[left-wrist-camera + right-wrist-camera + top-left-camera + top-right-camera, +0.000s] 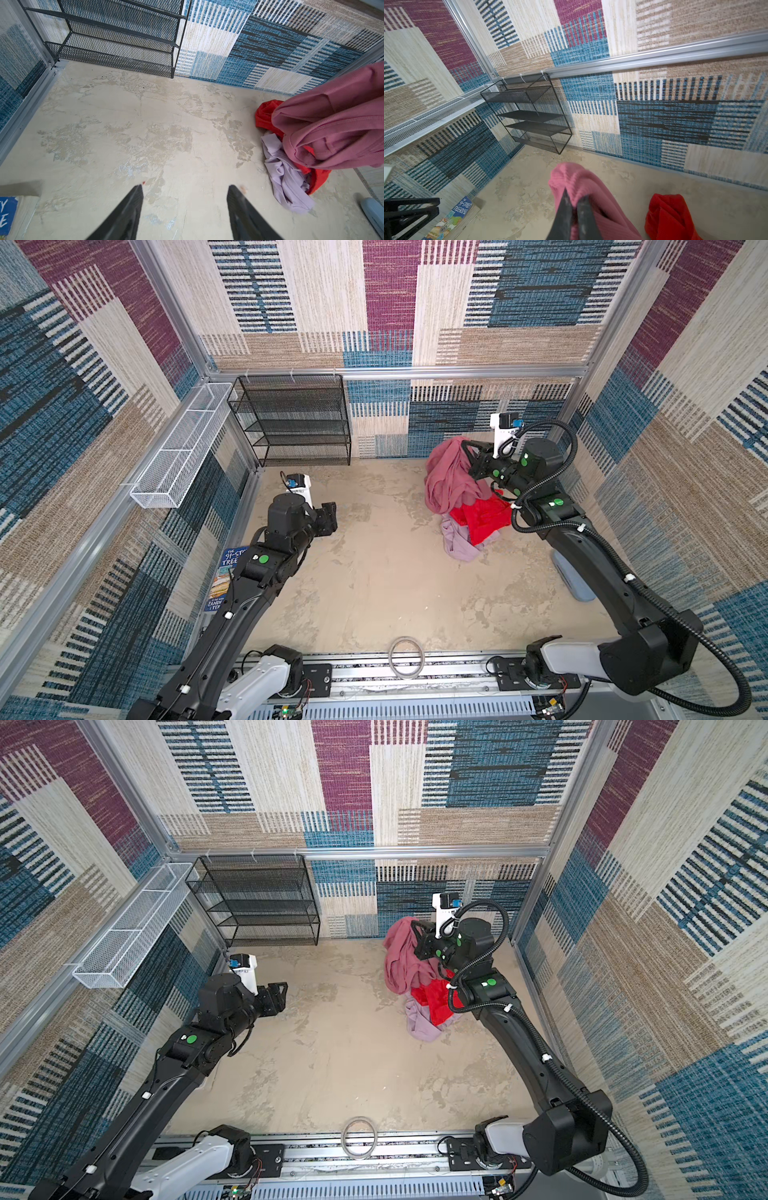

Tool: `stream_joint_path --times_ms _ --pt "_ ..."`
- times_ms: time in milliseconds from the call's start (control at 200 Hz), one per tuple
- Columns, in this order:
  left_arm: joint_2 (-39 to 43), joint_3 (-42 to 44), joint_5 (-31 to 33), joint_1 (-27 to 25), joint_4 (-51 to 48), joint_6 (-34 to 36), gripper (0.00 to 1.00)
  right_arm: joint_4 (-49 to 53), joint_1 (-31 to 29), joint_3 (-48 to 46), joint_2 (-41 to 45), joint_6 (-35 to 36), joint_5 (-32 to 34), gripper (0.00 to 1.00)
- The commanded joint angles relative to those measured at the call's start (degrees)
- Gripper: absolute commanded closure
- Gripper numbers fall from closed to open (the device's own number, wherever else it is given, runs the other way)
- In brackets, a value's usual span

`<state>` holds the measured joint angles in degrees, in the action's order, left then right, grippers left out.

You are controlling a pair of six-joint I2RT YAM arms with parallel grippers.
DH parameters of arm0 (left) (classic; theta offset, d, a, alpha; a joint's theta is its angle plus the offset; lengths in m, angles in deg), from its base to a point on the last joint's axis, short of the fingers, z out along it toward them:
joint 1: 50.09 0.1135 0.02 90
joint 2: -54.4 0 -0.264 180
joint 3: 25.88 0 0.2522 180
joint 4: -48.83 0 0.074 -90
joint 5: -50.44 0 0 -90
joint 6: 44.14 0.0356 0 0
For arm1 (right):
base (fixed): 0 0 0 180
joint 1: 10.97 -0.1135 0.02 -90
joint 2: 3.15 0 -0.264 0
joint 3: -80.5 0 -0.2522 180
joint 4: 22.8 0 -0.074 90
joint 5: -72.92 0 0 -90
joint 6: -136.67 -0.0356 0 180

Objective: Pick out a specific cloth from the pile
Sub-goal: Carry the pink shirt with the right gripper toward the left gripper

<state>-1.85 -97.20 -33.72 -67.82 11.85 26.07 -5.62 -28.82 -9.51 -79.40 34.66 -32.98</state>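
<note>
We are logging: right fingers (562,216) clamping dusty-pink cloth (446,477), holding it raised, lower folds draping onto red-and-lilac pile (482,520); left fingers (128,212) hovering apart, empty, over surface (374,572).

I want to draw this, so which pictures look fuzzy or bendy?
In both top views the walls splay outward, a wide-lens bend, and the pink cloth looks soft; in the left wrist view its folds are crisp; in the right wrist view the right gripper pinching it is blurry.
</note>
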Motion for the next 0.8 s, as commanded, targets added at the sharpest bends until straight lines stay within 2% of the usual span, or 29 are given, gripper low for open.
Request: stream_joint_path --times_ms 0,466,796 --pt "1.18 -0.74 1.50 -0.02 -3.58 -1.52 0.33 0.57 -2.25 3.93 -1.59 2.06 -1.24 1.00" --pt "6.86 -3.78 8.28 -0.02 -11.50 0.98 0.32 3.52 -16.09 19.63 -16.09 6.82 -3.73 1.00" --pt "10.01 -6.66 11.25 -0.02 -17.58 3.42 0.31 3.18 -22.55 29.94 -29.70 7.13 -6.16 1.00"
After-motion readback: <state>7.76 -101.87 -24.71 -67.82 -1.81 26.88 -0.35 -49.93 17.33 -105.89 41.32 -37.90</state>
